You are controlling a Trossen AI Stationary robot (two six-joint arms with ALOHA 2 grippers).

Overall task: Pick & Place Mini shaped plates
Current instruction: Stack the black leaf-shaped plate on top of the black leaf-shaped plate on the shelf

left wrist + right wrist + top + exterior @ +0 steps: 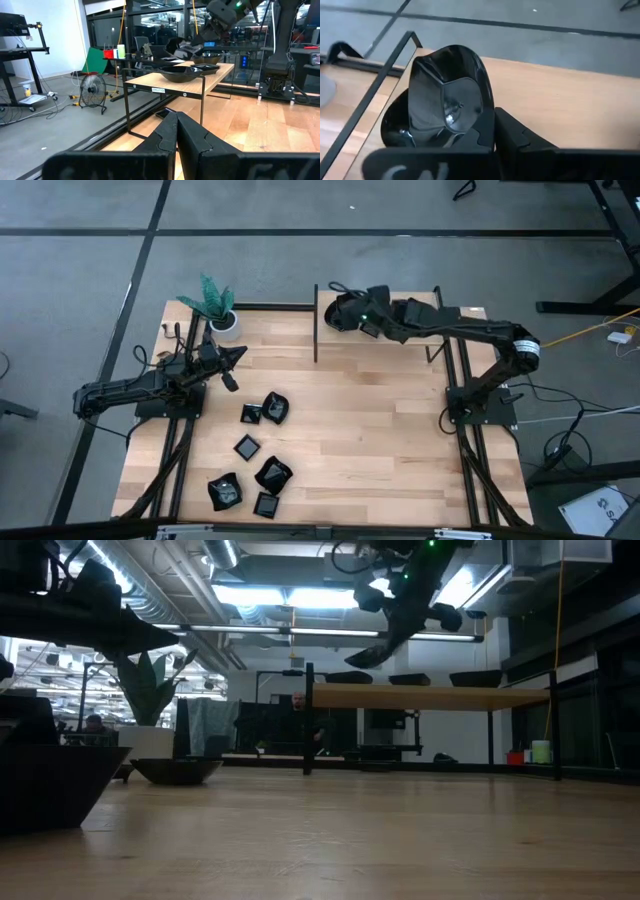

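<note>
Right gripper pinches a glossy black leaf-shaped mini plate by its rim over the raised wooden shelf.
It looks stiff, slick, probably chippable (rim grip suits); left gripper waits closed, empty.

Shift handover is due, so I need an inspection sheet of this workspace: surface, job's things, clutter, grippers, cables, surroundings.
Surface: wooden table with a raised shelf at its far edge.
Job's things: six black mini plates loose on the table; others on the shelf; one plate in the right gripper.
Clutter: potted plant at the far left corner.
Grippers: right gripper shut on a plate over the shelf; left gripper shut, empty, beside the plant.
Cables: wires on the floor right of the table.
Surroundings: grey floor; a fan beyond the table.
</note>
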